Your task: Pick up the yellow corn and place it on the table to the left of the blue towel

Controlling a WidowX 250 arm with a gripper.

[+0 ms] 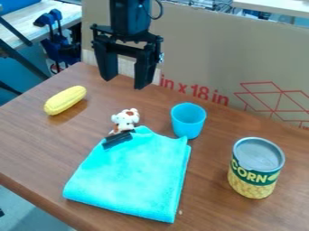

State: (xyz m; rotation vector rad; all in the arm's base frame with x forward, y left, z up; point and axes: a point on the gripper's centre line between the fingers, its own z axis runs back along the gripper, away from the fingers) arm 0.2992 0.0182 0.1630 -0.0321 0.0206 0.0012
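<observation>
Well, brown-spotted white toy (126, 118); turquoise cloth (134, 176) beside.

Fuzzy turquoise cloth (134, 178)

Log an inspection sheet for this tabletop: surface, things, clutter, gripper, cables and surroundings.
Surface: brown wood-grain table; damage, nothing seen.
Things: yellow cob lying at left; white-and-brown toy animal at the folded turquoise cloth's far edge; blue cup upright beside the cloth; corn can upright at right.
Clutter: small black piece at the cloth's far edge; pale speck near its lower right corner.
Gripper: above the table's far side, fingers apart, nothing between them.
Cables: black cable looping beside the arm; on the table, nothing seen.
Surroundings: cardboard with red print behind; lighter wooden table at upper left.
</observation>
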